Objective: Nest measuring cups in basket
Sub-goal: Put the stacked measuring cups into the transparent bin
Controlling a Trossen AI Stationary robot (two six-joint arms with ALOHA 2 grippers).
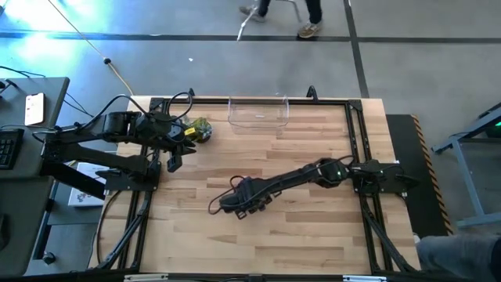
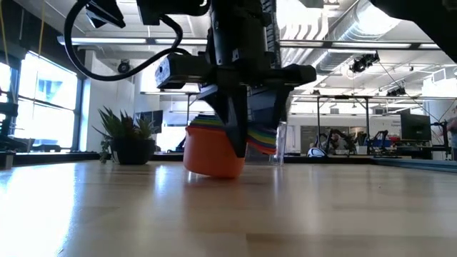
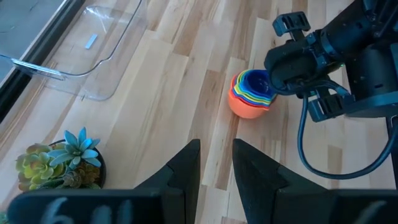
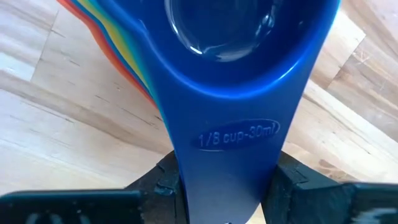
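The measuring cups [image 3: 252, 93] sit nested in one stack, orange outermost and blue innermost [image 4: 236, 37], near the middle of the table. My right gripper [image 4: 227, 186] stands over them, pointing down, shut on the stack's handles; in the high view the gripper [image 1: 235, 200] hides the cups. The basket [image 1: 258, 112], a clear bin, stands with nothing in it at the table's far edge. My left gripper [image 3: 216, 162] hangs open above the table's left part, near the plant, touching nothing. My right gripper pinches the stacked handles between its two fingers, which lie against the two side edges of the blue top handle [image 4: 230, 155]. The fingers [image 2: 235, 135] come from above, pointing down. The stack [image 2: 214, 153] is tilted; whether its orange bottom touches the table I cannot tell.
A small potted succulent [image 1: 201, 129] stands at the far left, between my left arm and the basket. Bare wooden table lies between the cups and the basket. A person's feet [image 1: 309, 30] show on the floor beyond the table.
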